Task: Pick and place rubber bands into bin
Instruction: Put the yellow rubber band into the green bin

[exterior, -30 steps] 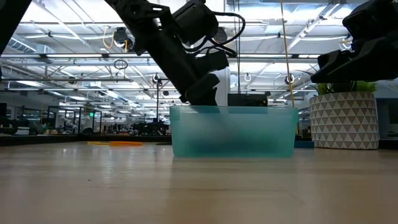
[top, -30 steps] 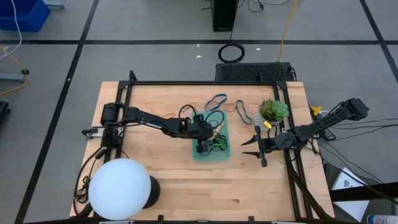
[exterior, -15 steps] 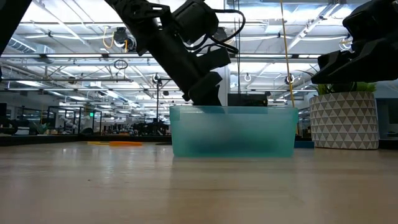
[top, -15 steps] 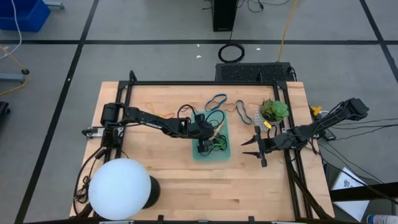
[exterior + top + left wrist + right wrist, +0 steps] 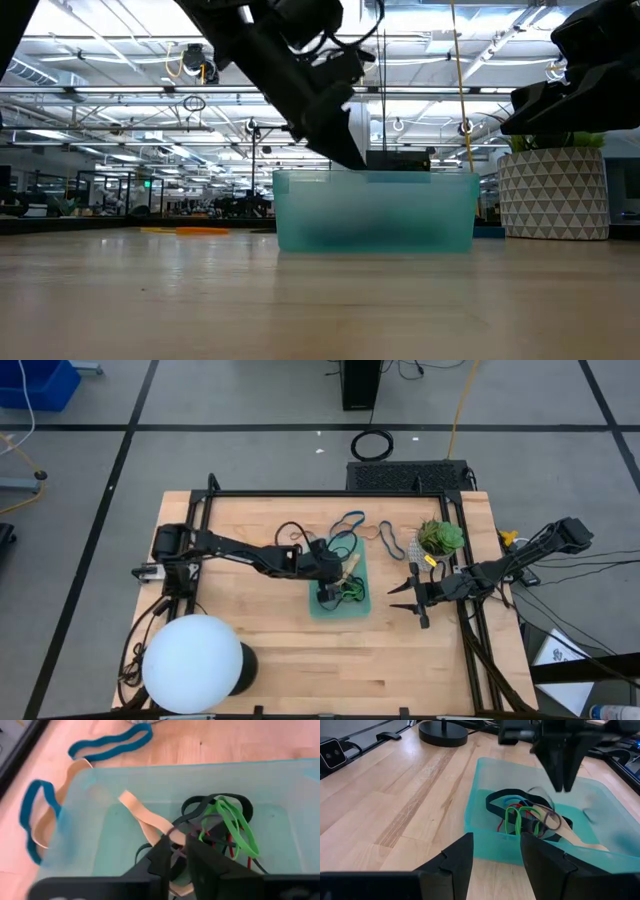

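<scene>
Progress: partly done.
Left claw (image 5: 177, 851) hangs over the bin (image 5: 361, 592), apparently just releasing a dark purple-grey band (image 5: 145, 815); several rubber bands (image 5: 349, 520) remain on the bench (image 5: 250, 530). Right claw (image 5: 492, 857) waits open.

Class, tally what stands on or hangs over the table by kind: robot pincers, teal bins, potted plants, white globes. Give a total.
robot pincers: 2 (left pincer, right pincer)
teal bin: 1
potted plant: 1
white globe: 1
Total: 5
</scene>
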You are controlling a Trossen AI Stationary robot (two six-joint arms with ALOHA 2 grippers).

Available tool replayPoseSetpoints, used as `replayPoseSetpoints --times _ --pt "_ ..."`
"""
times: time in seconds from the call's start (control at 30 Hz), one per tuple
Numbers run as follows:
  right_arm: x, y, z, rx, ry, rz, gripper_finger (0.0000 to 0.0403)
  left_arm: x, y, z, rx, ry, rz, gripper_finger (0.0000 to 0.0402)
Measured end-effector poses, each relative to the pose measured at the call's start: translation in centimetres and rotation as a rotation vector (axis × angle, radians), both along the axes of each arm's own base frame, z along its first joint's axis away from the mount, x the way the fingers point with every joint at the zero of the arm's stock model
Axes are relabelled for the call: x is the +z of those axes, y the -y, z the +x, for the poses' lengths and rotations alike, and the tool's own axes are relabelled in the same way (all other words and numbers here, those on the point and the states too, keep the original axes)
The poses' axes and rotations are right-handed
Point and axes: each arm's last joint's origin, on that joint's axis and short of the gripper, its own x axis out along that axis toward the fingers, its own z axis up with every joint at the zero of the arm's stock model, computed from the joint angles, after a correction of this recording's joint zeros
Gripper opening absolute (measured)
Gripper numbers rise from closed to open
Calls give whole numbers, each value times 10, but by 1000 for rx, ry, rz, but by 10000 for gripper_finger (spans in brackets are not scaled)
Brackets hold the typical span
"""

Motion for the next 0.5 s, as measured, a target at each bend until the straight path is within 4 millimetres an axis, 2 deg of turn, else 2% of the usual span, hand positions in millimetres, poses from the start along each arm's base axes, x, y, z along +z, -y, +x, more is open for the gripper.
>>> replayPoseSetpoints --times 0.27,0.5 --pt "0 0 0 0 -2 -1 157 41 -10 -21 17 25 13 167" --pt "-1 0 0 0 -7 -3 157 76 -43 -56 278 44 -159 199"
